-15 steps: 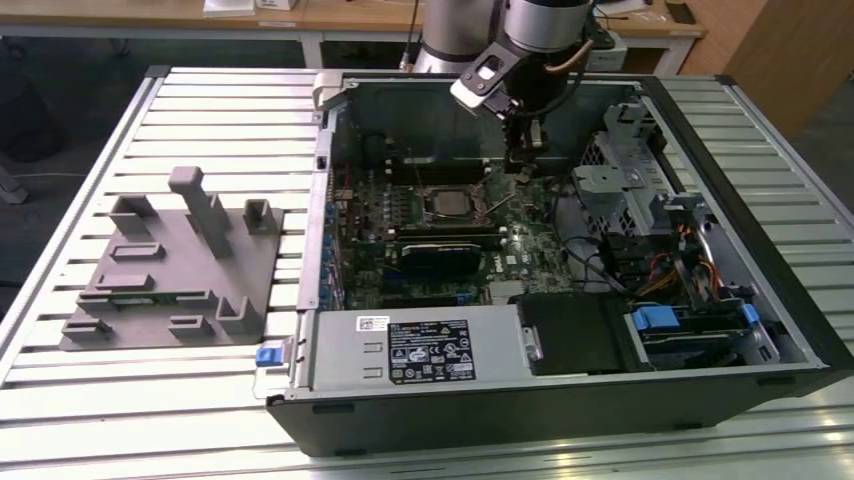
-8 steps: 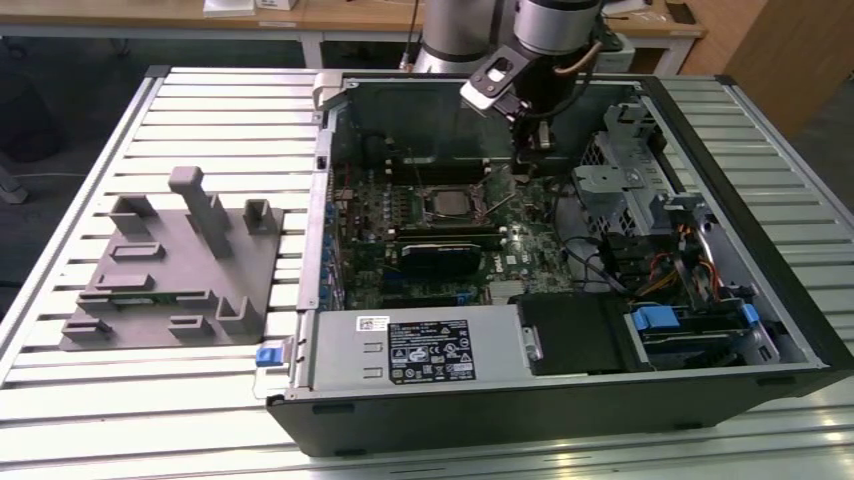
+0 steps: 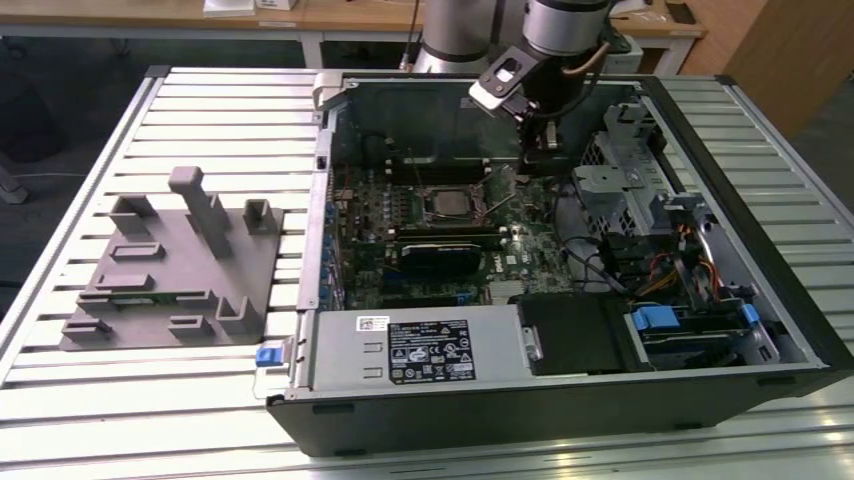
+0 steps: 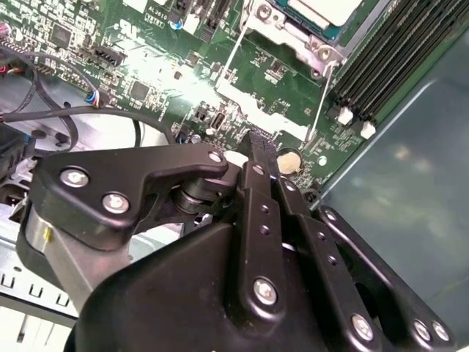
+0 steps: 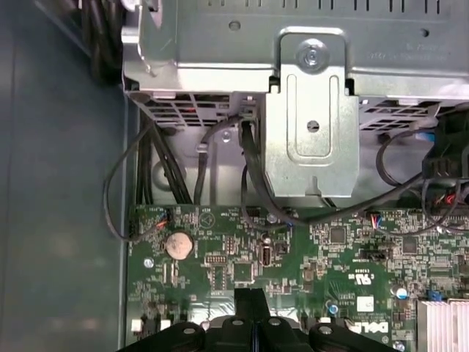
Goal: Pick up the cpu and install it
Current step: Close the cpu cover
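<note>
My gripper (image 4: 261,144): 2 fingers clenched tip to tip with nothing between them, poised just above the motherboard (image 4: 146,66), beside the coin cell (image 4: 290,162). The cpu (image 4: 322,7) lay flat in its socket (image 3: 447,205), pale face up. It sat to the exterior view's left of my jaws and slightly nearer, close but apart. Being square, it offered no long axis. I judged it seated.

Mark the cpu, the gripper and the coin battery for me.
cpu (image 4: 322,7), second wrist view, on its pale metal face.
gripper (image 5: 251,295), first wrist view, where the shut fingertips meet.
coin battery (image 5: 178,244), first wrist view, centre of its round top.
</note>
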Controlling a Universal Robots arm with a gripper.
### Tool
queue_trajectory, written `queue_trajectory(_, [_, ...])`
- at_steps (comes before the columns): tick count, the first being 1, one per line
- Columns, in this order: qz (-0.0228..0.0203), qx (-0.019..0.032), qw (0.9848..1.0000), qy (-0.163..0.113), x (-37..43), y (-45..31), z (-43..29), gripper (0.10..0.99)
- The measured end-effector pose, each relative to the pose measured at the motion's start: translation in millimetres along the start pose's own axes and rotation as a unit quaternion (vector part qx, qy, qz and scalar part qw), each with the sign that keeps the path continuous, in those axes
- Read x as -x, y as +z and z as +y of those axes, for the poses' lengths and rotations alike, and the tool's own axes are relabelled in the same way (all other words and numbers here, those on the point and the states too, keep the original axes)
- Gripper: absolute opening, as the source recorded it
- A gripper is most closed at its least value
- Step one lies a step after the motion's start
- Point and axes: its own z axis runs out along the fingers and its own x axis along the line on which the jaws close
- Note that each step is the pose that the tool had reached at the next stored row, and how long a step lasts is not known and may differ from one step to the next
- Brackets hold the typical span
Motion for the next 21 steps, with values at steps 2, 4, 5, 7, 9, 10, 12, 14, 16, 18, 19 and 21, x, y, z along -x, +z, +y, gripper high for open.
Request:
queue_trajectory(2, [-0.0004,-0.0001,1.0,0.006,-0.7,1.5,0.6,0.106])
queue_trajectory(4, [-0.0005,-0.0001,1.0,0.009,-1.1,3.1,1.8,0.106])
queue_trajectory(5, [-0.0005,-0.0002,0.9999,0.01,-1.2,4.0,2.4,0.106])
queue_trajectory(7, [-0.0006,-0.0003,0.9999,0.01,-1.4,6.0,3.0,0.106])
queue_trajectory(9, [-0.0006,-0.0004,0.9999,0.01,-1.4,9.3,2.9,0.106])
queue_trajectory(10, [-0.0006,-0.0004,0.9999,0.01,-1.4,10.3,2.9,0.106])
queue_trajectory(12, [-0.0006,-0.0005,0.9999,0.01,-1.5,12.2,2.8,0.106])
queue_trajectory(14, [-0.0005,-0.0006,1.0,0.01,-1.5,13.1,2.5,0.106])
queue_trajectory(16, [-0.0006,-0.0006,1.0,0.01,-1.4,13.2,0.8,0.106])
queue_trajectory(18, [-0.0005,-0.0006,1.0,0.01,-1.4,13.1,-1.6,0.106])
queue_trajectory(19, [-0.0004,-0.0005,1.0,0.01,-1.4,13.2,-1.9,0.106])
queue_trajectory(21, [-0.0002,-0.0005,1.0,0.01,-1.4,13.1,-2.0,0.106])
